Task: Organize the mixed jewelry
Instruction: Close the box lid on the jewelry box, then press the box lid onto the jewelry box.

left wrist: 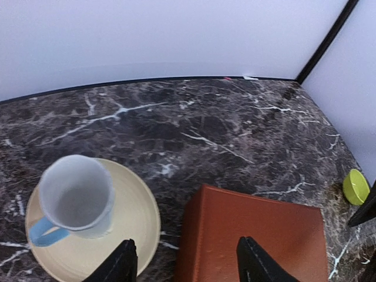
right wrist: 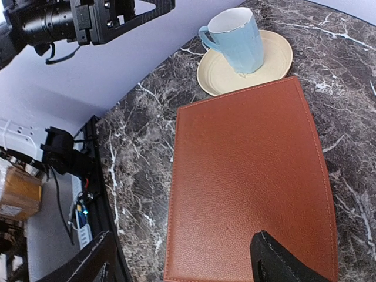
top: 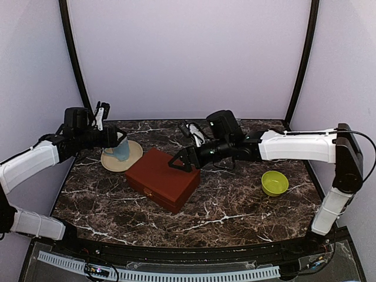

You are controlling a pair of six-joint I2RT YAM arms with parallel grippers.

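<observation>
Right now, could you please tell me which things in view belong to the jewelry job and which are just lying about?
Job: closed reddish-brown box, probably; no jewelry visible.
Lying about: blue mug, cream saucer, green bowl.

Both arms extended inward — claws parted.
Left claw (top: 119, 140) reaches in from the left, right claw (top: 179, 161) from the right, tilted downward — fingers of each spread wide, nothing gripped between them.
</observation>
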